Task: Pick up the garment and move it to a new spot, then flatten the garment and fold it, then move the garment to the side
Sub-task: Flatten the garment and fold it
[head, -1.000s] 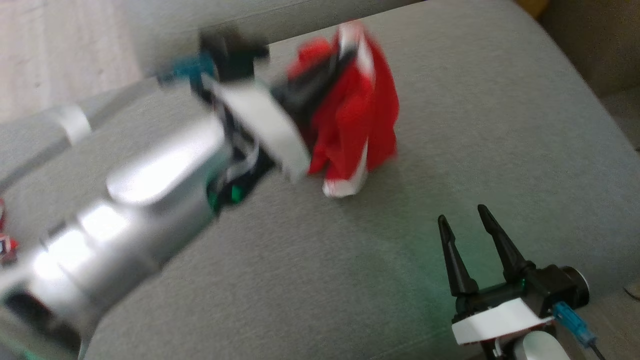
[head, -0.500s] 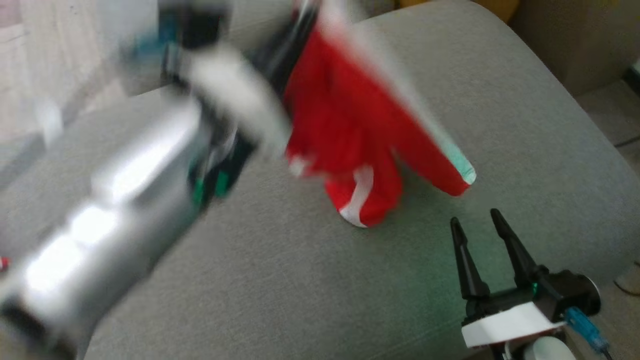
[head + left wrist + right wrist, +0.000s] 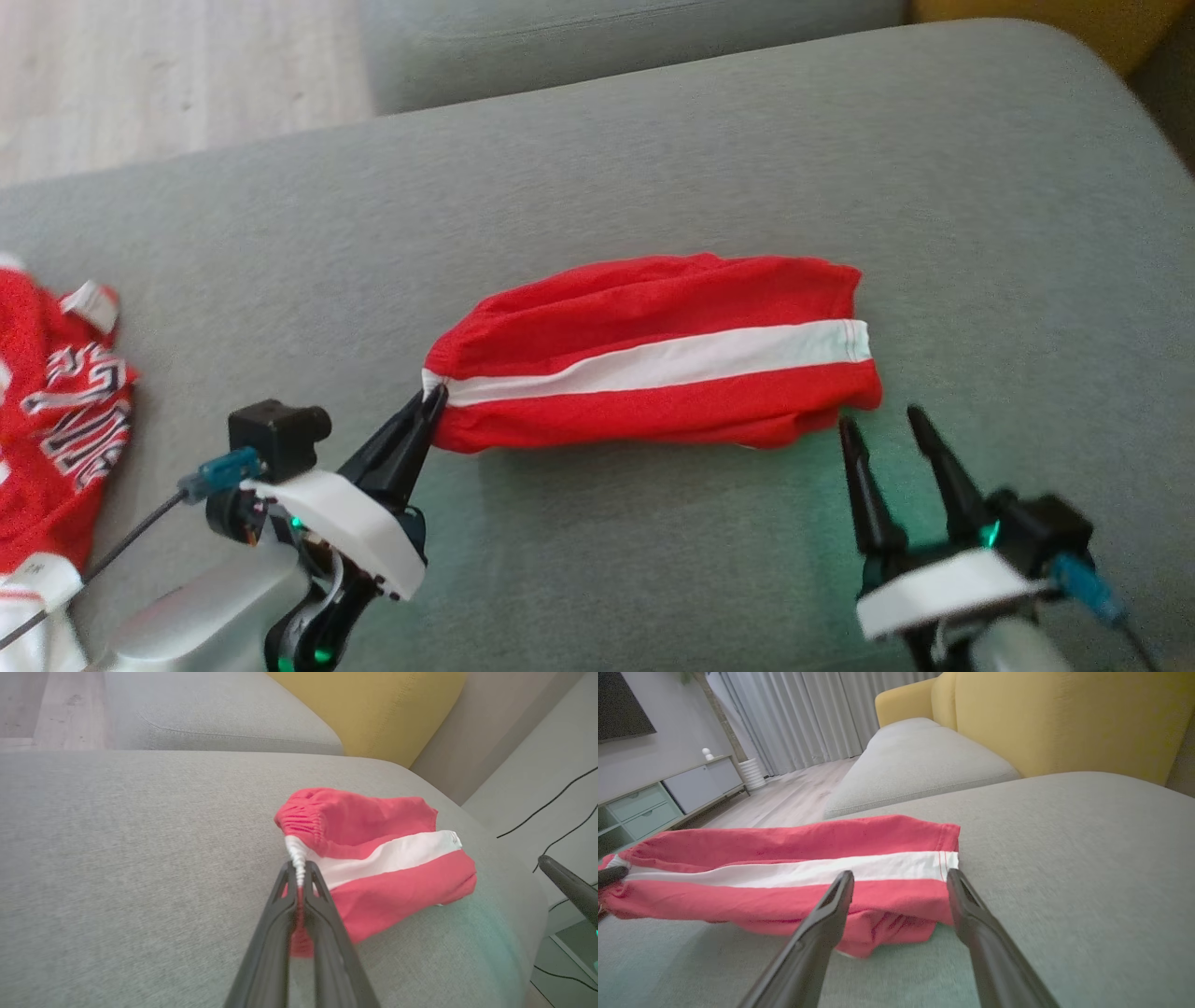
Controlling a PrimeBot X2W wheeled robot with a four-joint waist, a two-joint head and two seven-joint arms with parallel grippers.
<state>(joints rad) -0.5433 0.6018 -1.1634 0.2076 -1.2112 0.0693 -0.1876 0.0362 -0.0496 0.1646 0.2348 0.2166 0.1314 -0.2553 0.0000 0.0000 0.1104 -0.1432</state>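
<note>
The garment (image 3: 653, 308), red with a white stripe, lies stretched out on the grey sofa (image 3: 653, 149), its gathered waistband end toward the robot's left and its hem end toward the right. The left gripper (image 3: 432, 399) is clamped tight on the waistband where the stripe ends, while the right gripper (image 3: 879, 420) stands with its jaws wide apart and nothing between them, tips just beside the hem end. Another red cloth (image 3: 56, 411) with white and black print lies well apart at the sofa's far left
</note>
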